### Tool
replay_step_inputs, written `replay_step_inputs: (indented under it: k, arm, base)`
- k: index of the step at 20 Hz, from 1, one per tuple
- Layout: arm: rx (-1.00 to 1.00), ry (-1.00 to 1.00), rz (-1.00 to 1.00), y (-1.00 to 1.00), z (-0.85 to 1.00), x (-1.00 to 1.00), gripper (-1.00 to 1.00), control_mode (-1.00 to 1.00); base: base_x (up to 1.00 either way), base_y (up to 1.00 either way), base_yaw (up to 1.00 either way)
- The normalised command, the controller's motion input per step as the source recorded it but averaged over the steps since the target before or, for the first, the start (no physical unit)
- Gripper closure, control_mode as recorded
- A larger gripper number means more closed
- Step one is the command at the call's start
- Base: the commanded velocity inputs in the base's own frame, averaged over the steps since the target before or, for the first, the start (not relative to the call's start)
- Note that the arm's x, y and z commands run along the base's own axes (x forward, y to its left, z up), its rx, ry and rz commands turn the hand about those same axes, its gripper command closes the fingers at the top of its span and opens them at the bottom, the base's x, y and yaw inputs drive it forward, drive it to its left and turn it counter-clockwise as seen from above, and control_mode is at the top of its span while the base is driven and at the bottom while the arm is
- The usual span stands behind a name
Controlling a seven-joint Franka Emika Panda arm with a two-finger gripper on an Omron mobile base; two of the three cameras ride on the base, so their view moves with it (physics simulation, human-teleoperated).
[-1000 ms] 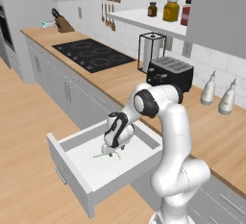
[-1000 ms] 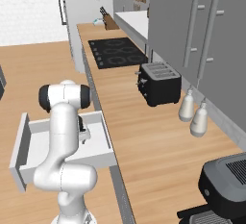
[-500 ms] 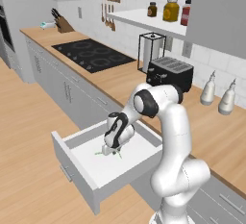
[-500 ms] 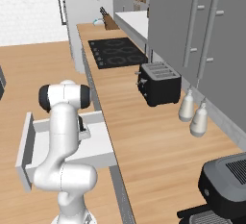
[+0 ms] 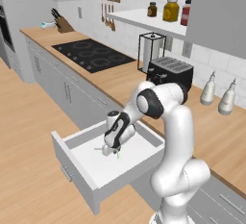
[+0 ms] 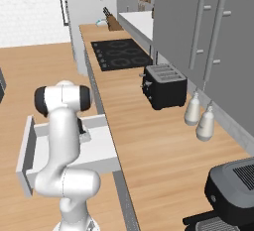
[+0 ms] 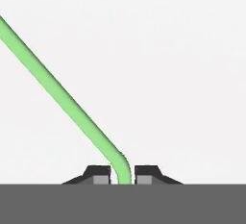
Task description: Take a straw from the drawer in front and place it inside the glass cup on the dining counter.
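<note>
Lower centre, hand view: gripper [image 7: 122, 176] is closing its jaws on the straw [image 7: 62, 97], gripping it at the bend for lifting.
Drawer [image 5: 91, 170]: is standing open, giving reach.

Light-green straw [image 7: 62, 95] – thin, bent near one end – lies on the white floor of the pulled-out drawer [image 5: 77, 163].

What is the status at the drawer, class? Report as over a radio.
End effector shut on the straw. Straw low inside the open drawer, not lifted clear. Nothing blocking the way up.
</note>
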Motion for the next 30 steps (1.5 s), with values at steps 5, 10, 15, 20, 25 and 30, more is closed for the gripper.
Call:
replay_step_inputs:
  k: [5, 10, 15, 20, 25, 30]
  arm:
    - [0.08, -0.18, 0.0, -0.14, 1.0, -0.68, 1.0, -1.0]
    - [0.11, -0.09, 0.0, -0.15, 1.0, -0.13, 1.0, -1.0]
    - [0.14, -0.01, 0.0, -0.03, 1.0, 0.0, 1.0, -1.0]
    - [0.09, 0.0, 0.0, 0.0, 1.0, 0.13, 1.0, -1.0]
    - [0.01, 0.0, 0.0, 0.0, 1.0, 0.04, 1.0, -1.0]
    - [0.0, 0.0, 0.0, 0.0, 1.0, -0.02, 1.0, -1.0]
  base:
    - [0.0, 0.0, 0.0]
    - [0.0, 0.0, 0.0]
    - [0.0, 0.0, 0.0]
    - [0.0, 0.0, 0.0]
    - [0.0, 0.0, 0.0]
    - [0.0, 0.0, 0.0]
